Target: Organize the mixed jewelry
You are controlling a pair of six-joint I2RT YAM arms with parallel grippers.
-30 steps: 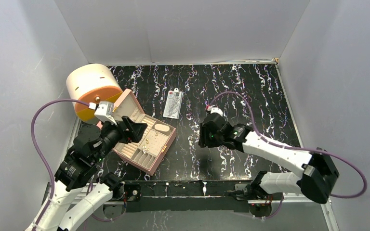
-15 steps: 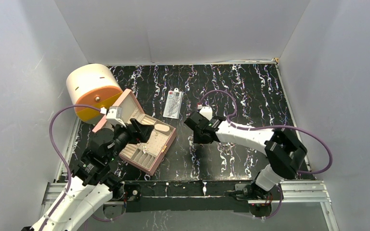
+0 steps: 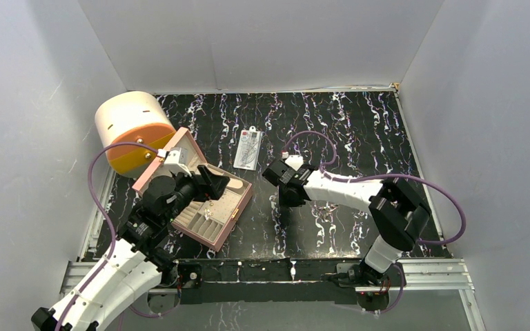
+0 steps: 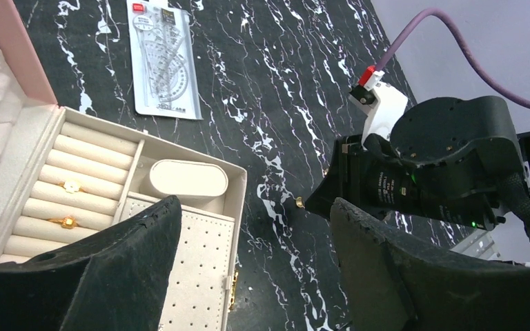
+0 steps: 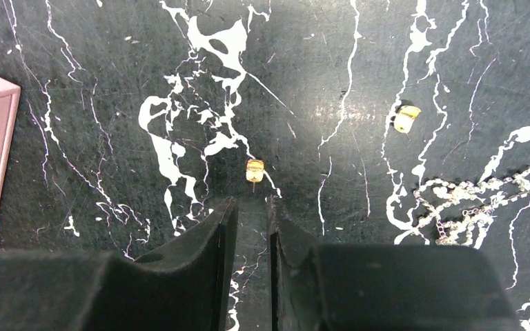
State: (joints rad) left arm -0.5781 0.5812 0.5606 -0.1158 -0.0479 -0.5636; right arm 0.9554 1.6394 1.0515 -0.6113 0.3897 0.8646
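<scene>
A gold stud [image 5: 254, 169] lies on the black marbled table just ahead of my right gripper [image 5: 252, 203]. Its jaws stand a narrow gap apart with nothing between them. A second stud [image 5: 406, 118] and a silvery chain [image 5: 476, 200] lie to the right. In the top view the right gripper [image 3: 280, 200] points down at the table beside the open pink box [image 3: 238, 207]. My left gripper [image 4: 255, 207] is wide open and empty above the box's back part. Two gold rings [image 4: 71, 185] sit in the box's ring rolls. The stud [image 4: 299, 203] also shows in the left wrist view.
A clear flat packet with a white card [image 3: 248, 148] lies behind the box. A large cream and orange cylinder [image 3: 132, 131] stands at the back left, next to the box's raised lid [image 3: 179, 148]. Grey walls enclose the table.
My right arm swung left toward the box and its gripper came down near the stud. My left gripper moved down and right over the box.
</scene>
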